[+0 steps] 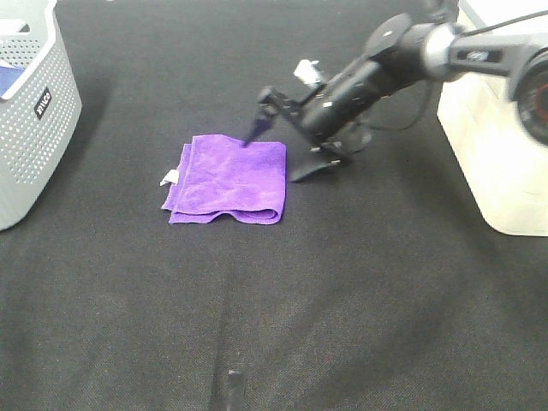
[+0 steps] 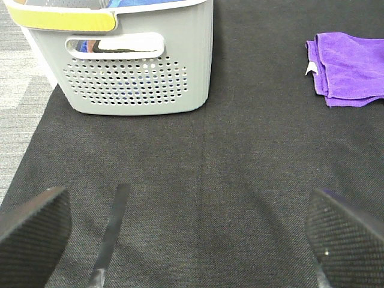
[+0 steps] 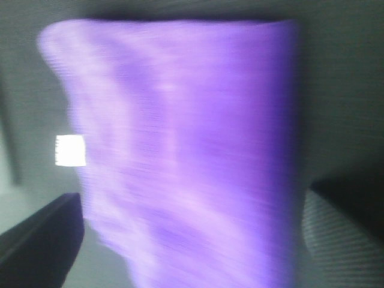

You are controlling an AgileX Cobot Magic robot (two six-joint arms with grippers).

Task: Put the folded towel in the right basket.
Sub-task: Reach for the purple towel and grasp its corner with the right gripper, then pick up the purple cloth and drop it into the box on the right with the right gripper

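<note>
Because the folded towel (image 1: 227, 178) is soft, light and floppy, you should pinch through all its layers at a folded edge, or it will likely sag open. From the high camera, it lies flat in the middle of the scene. The right gripper (image 1: 281, 147) is spread at its far right corner, and the right basket (image 1: 501, 163) stands well apart to the right. At the left wrist, the left gripper (image 2: 192, 240) gapes wide and empty, with the towel well apart from it. At the right wrist, though blurred, the towel fills the space between the parted fingers (image 3: 42, 240).
</note>
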